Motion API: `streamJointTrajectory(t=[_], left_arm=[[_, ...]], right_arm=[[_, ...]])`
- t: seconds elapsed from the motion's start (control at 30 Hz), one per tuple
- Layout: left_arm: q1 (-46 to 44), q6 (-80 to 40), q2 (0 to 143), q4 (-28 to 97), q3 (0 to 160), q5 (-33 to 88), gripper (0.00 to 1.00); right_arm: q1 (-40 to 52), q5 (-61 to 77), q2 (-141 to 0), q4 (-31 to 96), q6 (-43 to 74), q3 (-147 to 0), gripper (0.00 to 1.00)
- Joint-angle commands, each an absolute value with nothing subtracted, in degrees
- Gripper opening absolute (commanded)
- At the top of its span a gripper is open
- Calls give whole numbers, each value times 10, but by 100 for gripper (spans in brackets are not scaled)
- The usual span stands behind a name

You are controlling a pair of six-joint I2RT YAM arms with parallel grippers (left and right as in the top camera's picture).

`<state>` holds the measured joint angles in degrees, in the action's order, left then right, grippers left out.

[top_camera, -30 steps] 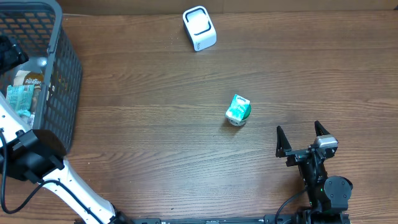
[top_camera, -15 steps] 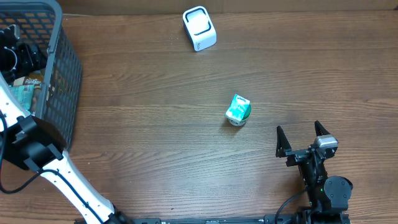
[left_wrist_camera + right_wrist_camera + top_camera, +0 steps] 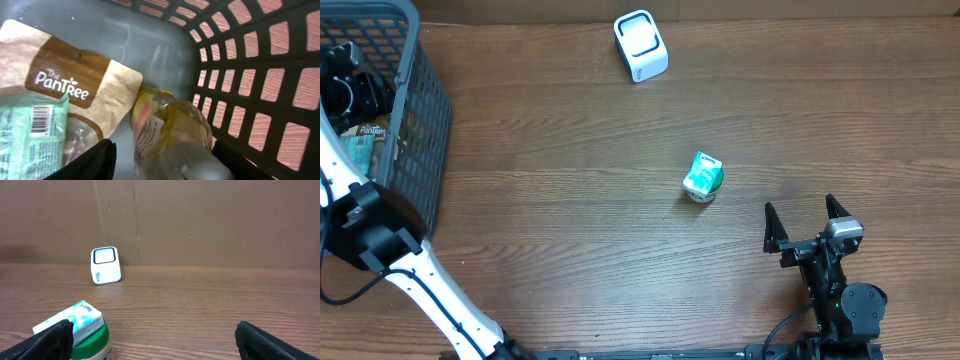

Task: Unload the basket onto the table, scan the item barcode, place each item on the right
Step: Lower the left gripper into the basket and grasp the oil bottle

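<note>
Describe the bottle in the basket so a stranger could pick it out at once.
Start at the grey mesh basket at the left edge of the table. Inside, by its latticed wall, lies a bottle beside the brown PanTree pouch. It alone is clear, rounded, filled with yellowish liquid.

I count one grey basket (image 3: pixel 420 150); in it, three things that I can make out: one brown PanTree pouch (image 3: pixel 65 75); one pale green packet (image 3: pixel 30 135) with a barcode label; one bottle (image 3: pixel 170 125) of yellowish liquid; out on the one table (image 3: pixel 570 250) I count one white scanner (image 3: pixel 641 45) and one green-and-white tub (image 3: pixel 702 177).
</note>
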<state>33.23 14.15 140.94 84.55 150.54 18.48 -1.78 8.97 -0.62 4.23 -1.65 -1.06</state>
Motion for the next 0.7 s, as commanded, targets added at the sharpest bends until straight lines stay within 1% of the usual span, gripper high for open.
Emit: streamJointTrajectory(t=[0.0,0.2,0.3,0.37,0.43,0.6,0.67], left_arm=[[319,154,1441,842,1512,183,61],[318,149,1441,844,1511,174,61],[318,148,1441,846,1511,171,53],[318,145,1441,847,1511,166,43],[318,138,1441,848,1511,163,38],[318,121,1435,847,1518,160,29],[319,112,1430,848,1534,159,26]], right_arm=[[-20,86,-2,40,-14,-4,100],[-20,86,-2,40,-14,-4,100],[-20,86,-2,40,-14,-4,100],[-20,86,-2,40,-14,-4,100],[-20,86,-2,40,-14,-4,100],[-20,86,-2,40,-14,-4,100],[-20,86,-2,40,-14,-4,100]])
